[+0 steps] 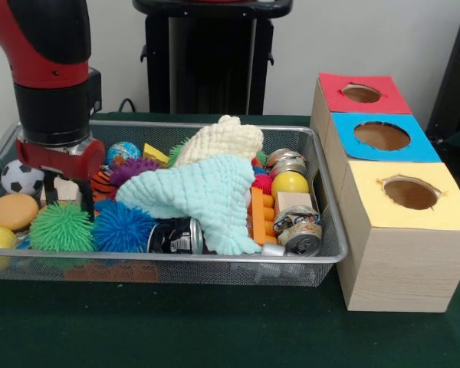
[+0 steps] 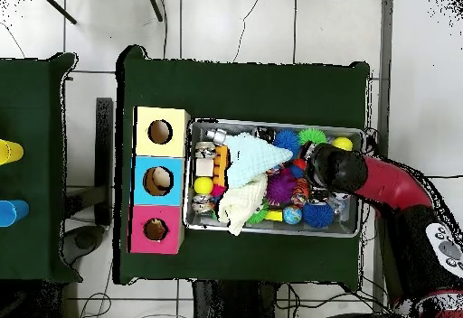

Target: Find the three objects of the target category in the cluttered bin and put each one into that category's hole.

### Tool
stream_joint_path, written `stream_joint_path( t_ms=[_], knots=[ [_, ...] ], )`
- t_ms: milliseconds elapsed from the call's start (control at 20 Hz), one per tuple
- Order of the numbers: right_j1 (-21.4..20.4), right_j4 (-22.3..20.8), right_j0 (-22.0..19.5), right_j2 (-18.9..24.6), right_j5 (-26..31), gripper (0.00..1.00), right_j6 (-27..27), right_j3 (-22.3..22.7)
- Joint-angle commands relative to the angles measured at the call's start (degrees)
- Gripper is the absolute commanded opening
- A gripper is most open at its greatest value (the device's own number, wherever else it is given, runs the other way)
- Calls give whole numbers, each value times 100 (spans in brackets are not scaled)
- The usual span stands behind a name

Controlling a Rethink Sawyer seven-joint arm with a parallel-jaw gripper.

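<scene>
Red arm's end effector [image 1: 60, 188], grip state unclear, dips into the bin [image 1: 322, 257] at 9 o'clock; cloths [image 1: 207, 188] likely hide plush toys.

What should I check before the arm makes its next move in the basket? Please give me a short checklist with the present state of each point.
1. End effector position: down in the left end of the wire basket, among the toys. Ok.
2. End effector open or shut: hidden between the toys. Cannot tell.
3. Plush animals visible: none shows; a mint cloth and a cream cloth cover the middle. Not ok.
4. Something already held: cannot tell.
5. Red-topped hole: open, nothing over it. Ok.
6. Objects near the end effector: green spiky ball and soccer ball lie close. Not ok.
</scene>
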Motion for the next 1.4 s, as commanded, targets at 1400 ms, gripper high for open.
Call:
stream_joint_path(
  t_ms=[1400],
  knots=[
    [-602,-347,-156,-389,-952,100,565,1950]
  ],
)
